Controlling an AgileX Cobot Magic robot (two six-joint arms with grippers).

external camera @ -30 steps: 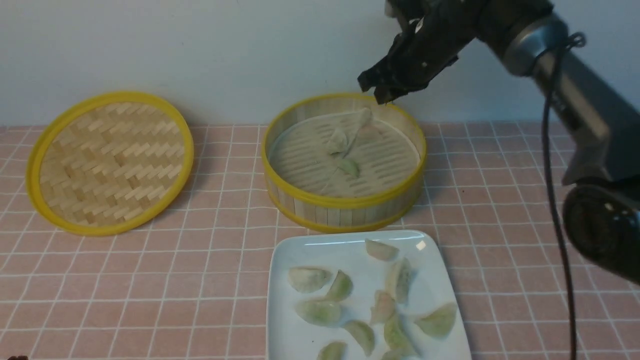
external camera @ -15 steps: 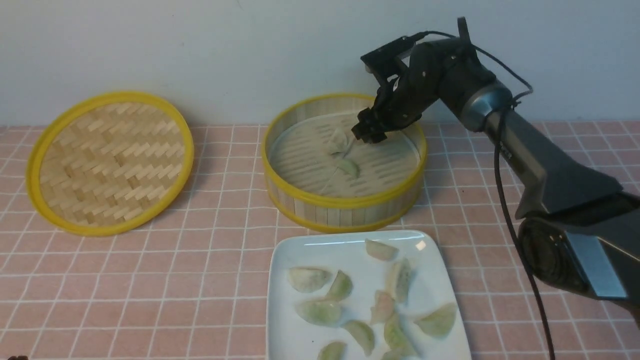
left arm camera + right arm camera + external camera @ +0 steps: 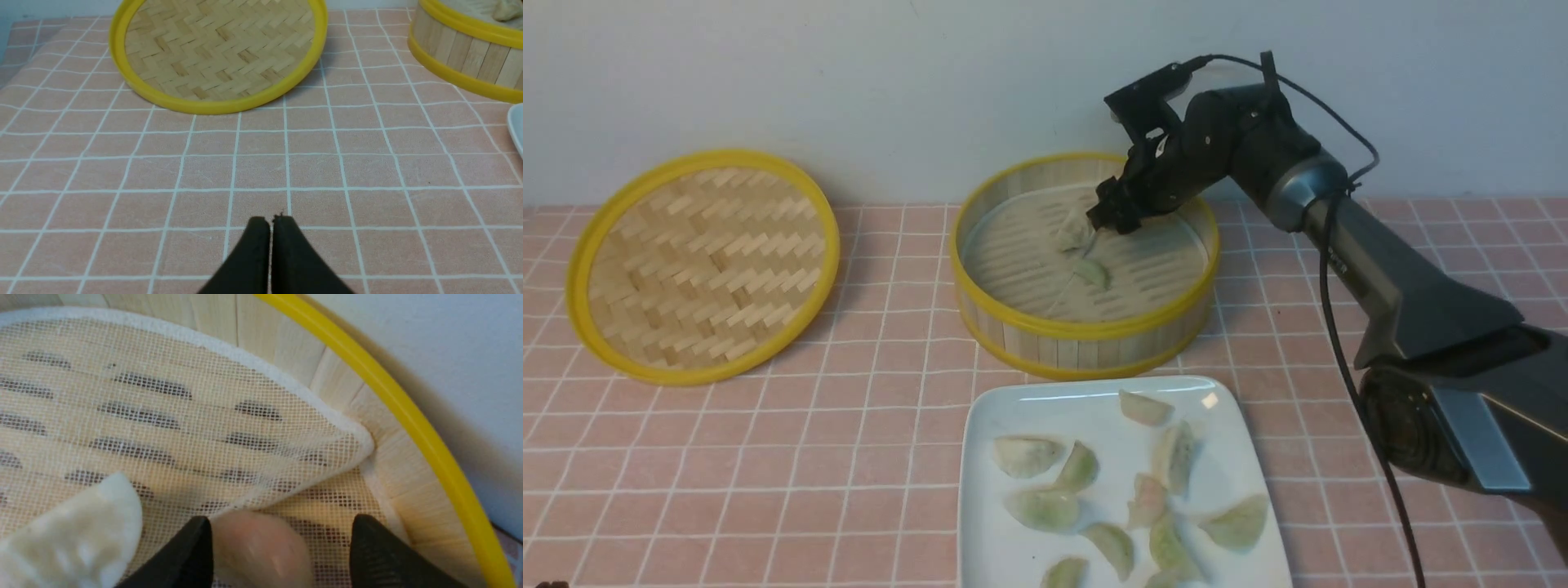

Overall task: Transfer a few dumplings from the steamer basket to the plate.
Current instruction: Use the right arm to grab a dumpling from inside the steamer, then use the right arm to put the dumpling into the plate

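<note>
The steamer basket (image 3: 1086, 331) stands at the middle back. A pale green dumpling (image 3: 1092, 272) and a whitish one (image 3: 1072, 237) lie in it on the liner. My right gripper (image 3: 1107, 219) is down inside the basket, at its far side. In the right wrist view it (image 3: 282, 526) is open, with a pinkish dumpling (image 3: 261, 547) between the jaws, against one finger and apart from the other. A white dumpling (image 3: 81, 526) lies beside it. The plate (image 3: 1013, 408) in front holds several dumplings (image 3: 1027, 454). My left gripper (image 3: 270, 220) is shut and empty over the tablecloth.
The flat woven lid (image 3: 703, 265) leans at the back left and also shows in the left wrist view (image 3: 220, 49). The mesh liner (image 3: 204, 416) is folded over near the basket wall (image 3: 347, 375). The wall stands close behind the basket. The tablecloth is pink checked.
My right gripper has come down from above the basket's far rim into the basket and shifted slightly left, beside the whitish dumpling. The plate and lid have not moved.
</note>
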